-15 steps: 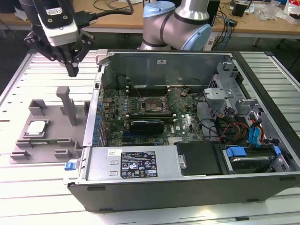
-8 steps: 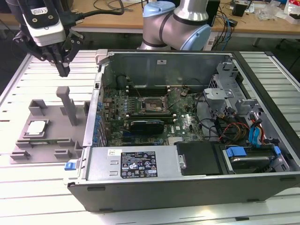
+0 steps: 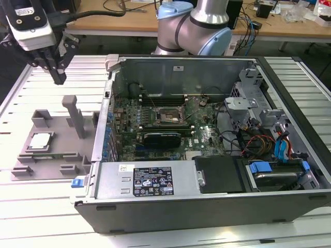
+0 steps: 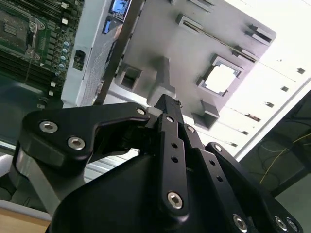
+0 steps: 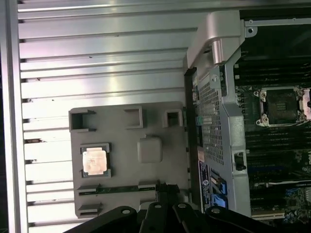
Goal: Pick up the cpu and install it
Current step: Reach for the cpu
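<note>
The cpu (image 3: 40, 141) is a small silvery square lying flat in a recess of the grey plastic tray (image 3: 57, 155), at the exterior view's left beside the open computer case (image 3: 207, 134). Both wrist views show the cpu (image 4: 221, 78) (image 5: 95, 160) in its recess. My gripper (image 3: 59, 77) hangs well above the tray's far end, fingers pointing down and shut with nothing between them. In the wrist views the gripper (image 4: 167, 101) (image 5: 164, 187) sits over the tray's tall post side, apart from the cpu. The bare socket (image 3: 168, 116) (image 5: 282, 104) lies on the motherboard inside the case.
A tall grey post (image 3: 75, 116) rises from the tray between the cpu and the case wall (image 3: 103, 124). A thin green module (image 5: 116, 189) stands on edge in a tray slot. The arm's base (image 3: 194, 26) stands behind the case. Cables and drive bays (image 3: 274, 150) crowd the case's right end.
</note>
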Tool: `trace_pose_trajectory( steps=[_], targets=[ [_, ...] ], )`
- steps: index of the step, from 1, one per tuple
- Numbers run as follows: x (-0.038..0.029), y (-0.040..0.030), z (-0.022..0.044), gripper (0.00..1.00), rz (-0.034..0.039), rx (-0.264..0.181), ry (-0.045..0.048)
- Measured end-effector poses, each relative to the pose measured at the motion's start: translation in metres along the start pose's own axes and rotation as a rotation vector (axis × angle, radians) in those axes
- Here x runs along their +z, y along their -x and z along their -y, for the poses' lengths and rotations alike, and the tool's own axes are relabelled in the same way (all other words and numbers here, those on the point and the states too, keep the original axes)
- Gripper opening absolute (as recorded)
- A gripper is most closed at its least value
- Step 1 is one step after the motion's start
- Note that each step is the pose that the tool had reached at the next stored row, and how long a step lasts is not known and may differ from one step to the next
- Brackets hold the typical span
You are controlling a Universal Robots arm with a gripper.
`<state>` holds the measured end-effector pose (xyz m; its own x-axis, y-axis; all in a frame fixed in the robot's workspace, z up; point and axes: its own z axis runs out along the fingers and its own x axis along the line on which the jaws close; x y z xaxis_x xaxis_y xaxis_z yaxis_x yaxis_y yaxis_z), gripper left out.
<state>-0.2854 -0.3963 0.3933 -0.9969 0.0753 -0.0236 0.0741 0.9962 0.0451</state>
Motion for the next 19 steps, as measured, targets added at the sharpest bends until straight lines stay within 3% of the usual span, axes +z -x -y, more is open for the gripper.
trace_pose_trajectory(
  steps=[6, 13, 19],
  targets=[
    [0.0044, -0.0278, 0.0014, 0.11, 0.0009, 0.0, 0.0001],
    [0.0172, -0.0409, 0.0028, 0.11, 0.0009, 0.0, 0.0001],
    [0.0337, -0.0534, 0.0045, 0.11, 0.0008, 0.0, 0.0001]
  ],
)
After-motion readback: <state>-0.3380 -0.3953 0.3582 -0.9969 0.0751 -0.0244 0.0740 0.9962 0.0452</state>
